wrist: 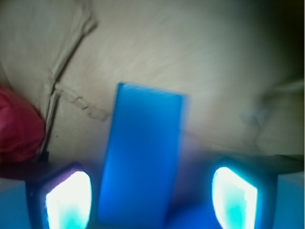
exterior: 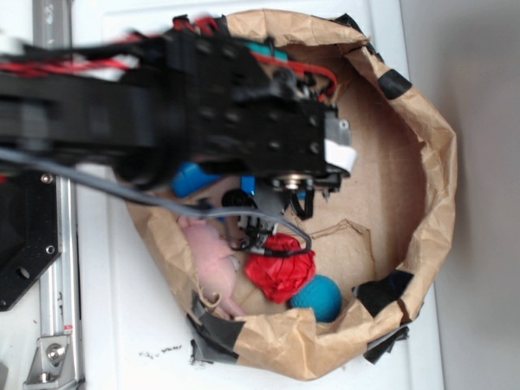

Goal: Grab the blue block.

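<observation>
The blue block (wrist: 140,157) lies between the open gripper (wrist: 151,198) fingers, inside the paper bag (exterior: 422,244); closing remains.

The blue block (wrist: 143,157) is a flat, bright blue rectangular brick with smooth plain faces. In the wrist view it stands lengthwise and slightly tilted over brown paper, its outline blurred.

A white tabletop (exterior: 122,317) meets a grey surface (exterior: 479,244) alongside it.
</observation>
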